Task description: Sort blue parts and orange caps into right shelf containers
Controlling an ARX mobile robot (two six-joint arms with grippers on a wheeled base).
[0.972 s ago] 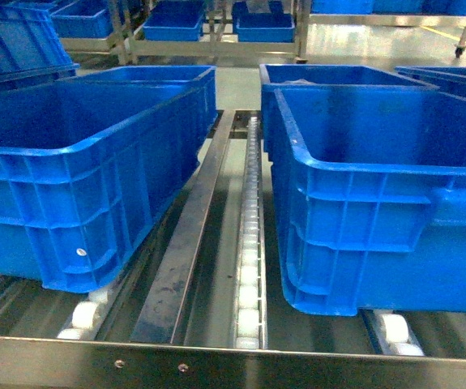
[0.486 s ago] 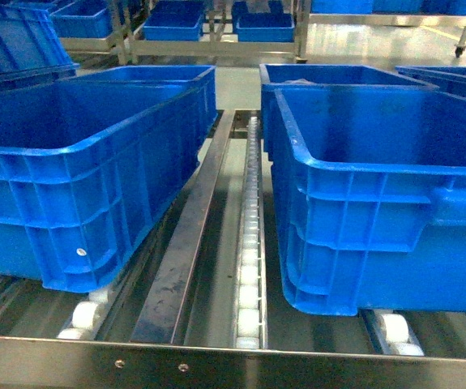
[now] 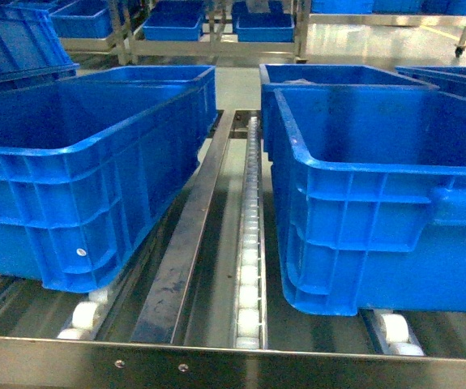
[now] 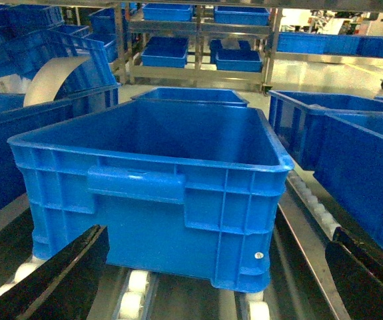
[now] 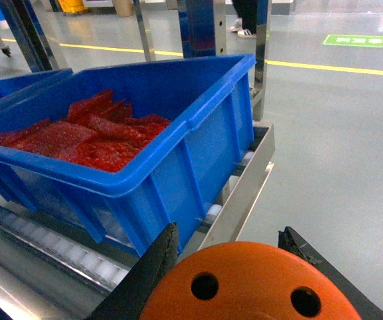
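Note:
An orange cap point(image 5: 251, 287) with small round holes in its flat top fills the bottom of the right wrist view, and my right gripper point(image 5: 228, 230) is shut on it, a dark finger on each side. My left gripper point(image 4: 219, 232) is open and holds nothing; its black fingers point(image 4: 58, 277) frame a large empty blue crate point(image 4: 151, 220) just ahead. In the head view two big blue crates, the containers, stand on the roller shelf, one left point(image 3: 79, 150) and one right point(image 3: 362, 174). Neither gripper shows there. No blue parts are in view.
Beyond the cap, a blue crate point(image 5: 204, 153) with red crinkled pieces point(image 5: 91, 137) sits on a roller rack beside open grey floor point(image 5: 338, 133). A steel rail point(image 3: 192, 235) and a roller strip point(image 3: 250, 243) run between the two crates. More blue crates fill the racks behind point(image 3: 176, 24).

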